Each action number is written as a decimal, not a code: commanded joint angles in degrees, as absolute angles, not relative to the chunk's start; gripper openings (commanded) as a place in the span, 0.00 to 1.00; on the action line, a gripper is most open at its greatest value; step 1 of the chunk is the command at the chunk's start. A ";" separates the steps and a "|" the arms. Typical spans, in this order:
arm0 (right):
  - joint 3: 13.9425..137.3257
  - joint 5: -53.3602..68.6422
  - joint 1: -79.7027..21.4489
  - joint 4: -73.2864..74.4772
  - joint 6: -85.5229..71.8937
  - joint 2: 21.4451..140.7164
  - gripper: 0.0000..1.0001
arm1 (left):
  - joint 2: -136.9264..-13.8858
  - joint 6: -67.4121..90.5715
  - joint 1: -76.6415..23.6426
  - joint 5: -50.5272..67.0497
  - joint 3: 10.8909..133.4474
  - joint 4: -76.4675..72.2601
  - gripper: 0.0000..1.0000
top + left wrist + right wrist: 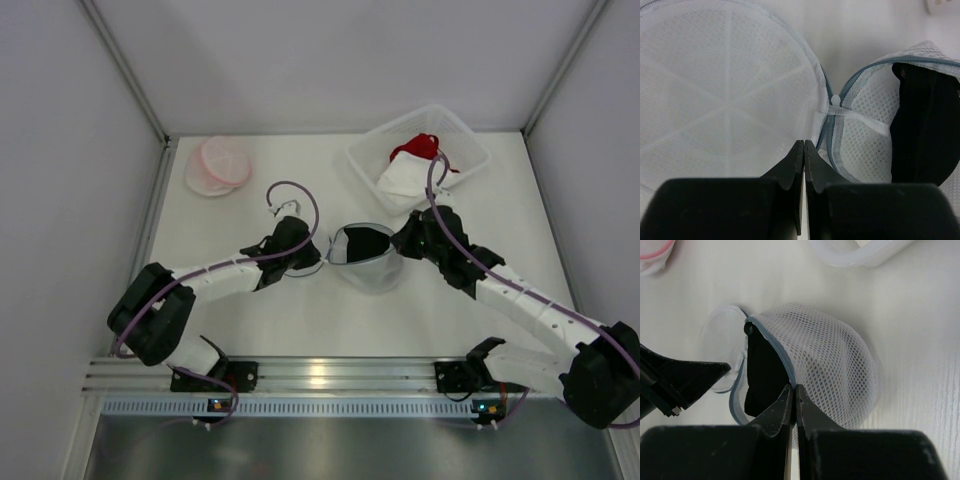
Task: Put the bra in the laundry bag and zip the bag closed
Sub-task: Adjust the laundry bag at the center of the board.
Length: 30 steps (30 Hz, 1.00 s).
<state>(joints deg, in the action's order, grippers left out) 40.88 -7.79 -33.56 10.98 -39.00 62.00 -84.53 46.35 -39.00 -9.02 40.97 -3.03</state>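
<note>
Bra (762, 375) in laundry bag (830, 360), right pincer (794, 387) clamped on rim (779, 349) — left pincer (804, 144) together

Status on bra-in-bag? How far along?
Done: black bra sits inside the laundry bag. In hand: right gripper pinches the bag's rim; left gripper is closed at the lid edge. To do: lid lies open, zip unfastened.

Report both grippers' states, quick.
Left gripper: closed, seemingly pinching the flap of the laundry bag.
Right gripper: closed on the bag's rim.
</note>
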 commanded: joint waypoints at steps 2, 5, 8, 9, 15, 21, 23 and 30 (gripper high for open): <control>42.01 -9.32 -33.31 10.11 -39.02 61.08 0.00 | -83.76 45.70 -39.02 -7.74 40.34 -7.03 0.01; 41.92 -10.19 -33.40 10.46 -40.07 61.26 0.00 | -82.28 45.70 -39.11 -7.12 39.64 -6.94 0.00; 41.75 -11.77 -33.31 10.81 -42.09 61.35 0.00 | -78.25 45.09 -39.11 -5.89 38.50 -6.94 0.00; 41.75 -11.86 -33.31 10.55 -42.53 61.35 0.00 | -77.09 44.57 -39.11 -5.37 38.24 -6.86 0.00; 40.26 -12.57 -33.40 6.25 -46.84 62.31 0.00 | -70.93 37.01 -41.22 -1.15 34.98 -6.94 0.00; 38.23 -13.09 -33.40 2.55 -49.83 62.49 0.00 | -69.26 35.95 -46.57 -4.21 31.82 -6.94 0.00; 38.23 -13.97 -33.31 2.55 -50.36 62.84 0.00 | -68.64 36.30 -49.55 -8.58 30.68 -7.03 0.00; 38.06 -16.44 -33.22 1.23 -50.98 62.75 0.00 | -68.29 36.12 -55.89 -9.94 27.60 -9.57 0.04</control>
